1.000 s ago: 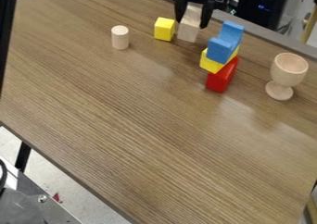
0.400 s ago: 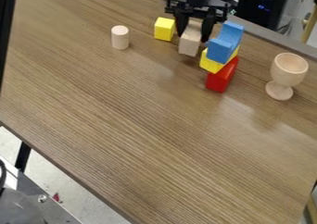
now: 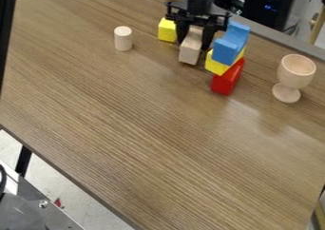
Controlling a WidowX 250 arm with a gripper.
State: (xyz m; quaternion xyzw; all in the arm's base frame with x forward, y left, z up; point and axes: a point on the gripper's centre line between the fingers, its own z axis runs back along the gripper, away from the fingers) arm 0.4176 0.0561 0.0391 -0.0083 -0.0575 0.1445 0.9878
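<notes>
Black two-finger gripper [image 3: 193,44] pinches oblong pale wooden block [image 3: 190,52]

At right, we see a pale wooden goblet [image 3: 296,72]; left of it, a notched blue block [image 3: 228,47] atop a yellow block [image 3: 217,66] and red block [image 3: 226,81]. Upper centre, the jaws clamp the pale block. Beyond: a pale wooden cylinder [image 3: 123,40], upper left, and yellow cube [image 3: 166,31].

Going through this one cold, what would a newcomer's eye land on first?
Probably the bright stack right of the upper middle: a blue piece on a yellow block, with a red block beneath. Just left of it, the black tool grips a pale wooden block. A wooden goblet stands apart near the right edge.
</notes>
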